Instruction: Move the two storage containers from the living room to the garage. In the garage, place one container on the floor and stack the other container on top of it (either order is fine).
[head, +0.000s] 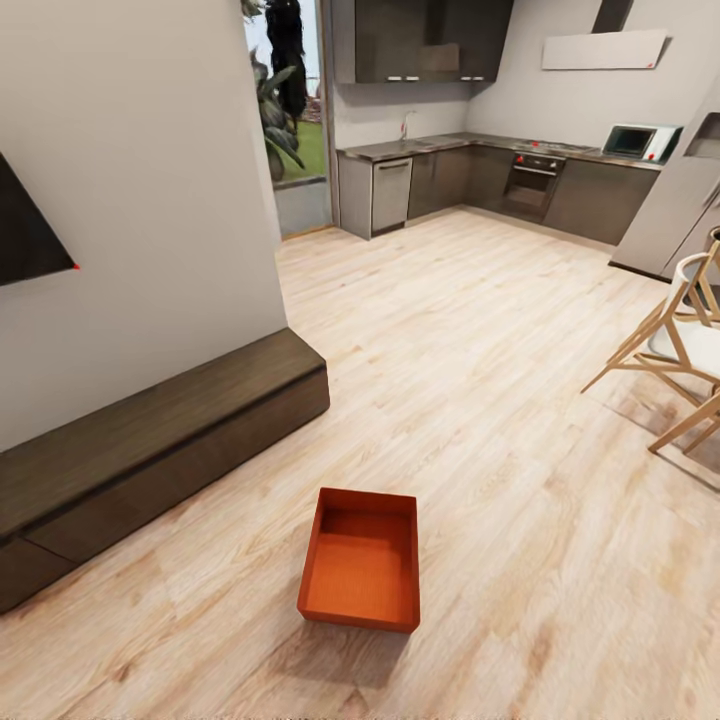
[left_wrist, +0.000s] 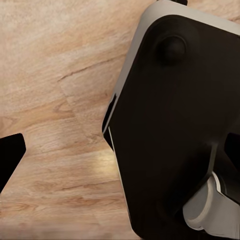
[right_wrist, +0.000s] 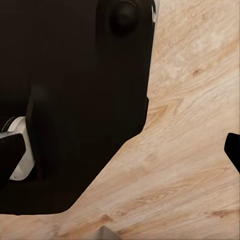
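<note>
From the head camera we see one orange-red storage container (head: 361, 572) sitting lidless and empty on the light wood-plank floor (head: 480, 400), low in the frame and a little left of centre, its long sides running away from us. To its left, apart from it, a long dark wood bench (head: 150, 450) runs along the foot of a pale wall (head: 140, 180), where the corner of a black panel (head: 25, 235) hangs. Beyond the open floor stands the dark-cabinet kitchen (head: 480, 180), with a built-in oven (head: 533, 185), a microwave (head: 638, 141) on the worktop and a steel-fronted dishwasher (head: 391, 194). A glazed opening (head: 288, 110) beside it shows green plants outside. At the right edge, a light wooden chair (head: 680, 345) with a white seat stands well apart from the container.

In the left wrist view we look down at wood planks (left_wrist: 60, 75) and the robot's black, white-rimmed base (left_wrist: 175, 125). A dark fingertip (left_wrist: 10, 155) of the left gripper's fingers juts in at one edge; we cannot tell whether the fingers are spread or closed.

In the right wrist view the same black base (right_wrist: 75, 100) covers much of the frame above pale planks (right_wrist: 185, 150). Dark fingertips (right_wrist: 233, 150) of the right gripper's fingers show at opposite edges, set wide apart with only the base and bare floor between them, holding nothing.
</note>
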